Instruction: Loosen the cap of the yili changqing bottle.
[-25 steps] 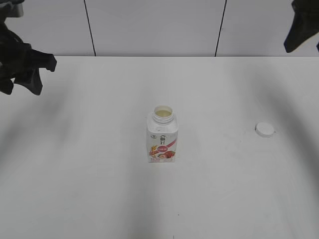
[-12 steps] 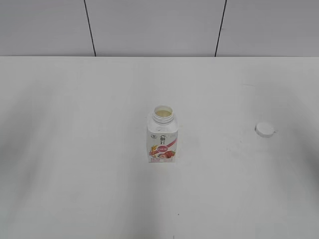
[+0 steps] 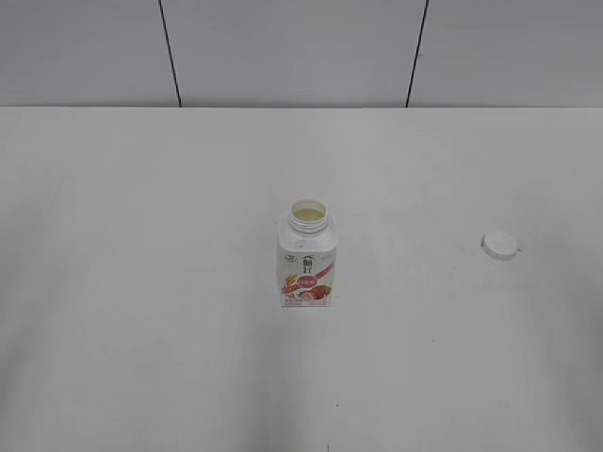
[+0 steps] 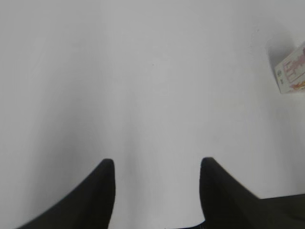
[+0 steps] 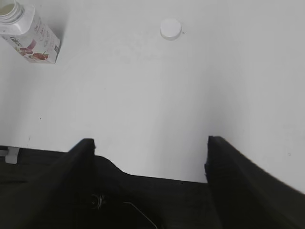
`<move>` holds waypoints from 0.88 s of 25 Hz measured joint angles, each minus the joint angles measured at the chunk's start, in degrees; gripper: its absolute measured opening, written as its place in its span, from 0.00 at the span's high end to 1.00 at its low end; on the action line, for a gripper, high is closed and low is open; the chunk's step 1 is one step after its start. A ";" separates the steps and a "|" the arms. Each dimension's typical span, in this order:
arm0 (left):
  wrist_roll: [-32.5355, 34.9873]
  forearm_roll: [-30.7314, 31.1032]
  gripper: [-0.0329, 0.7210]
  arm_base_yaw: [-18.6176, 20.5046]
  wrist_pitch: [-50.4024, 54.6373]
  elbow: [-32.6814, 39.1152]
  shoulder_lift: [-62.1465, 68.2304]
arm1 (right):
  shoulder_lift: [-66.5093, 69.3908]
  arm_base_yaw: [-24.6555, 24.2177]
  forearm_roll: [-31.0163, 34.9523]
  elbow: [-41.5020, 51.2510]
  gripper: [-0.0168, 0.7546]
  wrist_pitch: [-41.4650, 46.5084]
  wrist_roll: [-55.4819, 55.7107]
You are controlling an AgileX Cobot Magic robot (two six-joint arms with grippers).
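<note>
The yili changqing bottle [image 3: 307,259] stands upright in the middle of the white table, its neck open with no cap on it. It also shows in the right wrist view [image 5: 29,36] at top left, and its base shows in the left wrist view [image 4: 291,70] at the right edge. The white cap [image 3: 500,245] lies flat on the table to the right of the bottle; it also shows in the right wrist view [image 5: 170,28]. My left gripper [image 4: 156,162] is open and empty, far from the bottle. My right gripper [image 5: 150,140] is open and empty. Neither gripper shows in the exterior view.
The white table [image 3: 141,282] runs back to a grey panelled wall [image 3: 283,47]. In the right wrist view the table's front edge and a dark base lie under the gripper.
Both arms, seen at the top corners a second ago, have left the exterior view. The bottle and the cap have not moved.
</note>
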 joint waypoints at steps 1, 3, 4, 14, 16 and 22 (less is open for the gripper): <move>0.07 0.00 0.47 0.00 0.02 0.82 -2.67 | -1.49 0.00 0.00 0.81 0.24 0.06 0.00; 0.70 -0.31 0.47 0.00 0.07 2.51 -7.65 | -4.71 0.00 -0.04 2.37 0.24 0.06 -0.13; 1.42 -0.57 0.47 0.00 0.09 3.39 -10.27 | -6.06 0.00 -0.04 3.34 0.24 0.06 -0.41; 12.44 -7.52 0.47 0.00 2.40 6.19 -29.76 | -23.71 0.00 -1.06 12.20 0.24 0.22 -3.32; 12.74 -8.39 0.47 0.00 3.46 6.49 -30.43 | -27.04 0.00 -1.26 13.23 0.24 0.22 -3.39; 13.23 -9.15 0.47 -0.06 3.25 7.29 -30.47 | -28.98 0.00 -2.44 14.97 0.24 -1.67 -3.72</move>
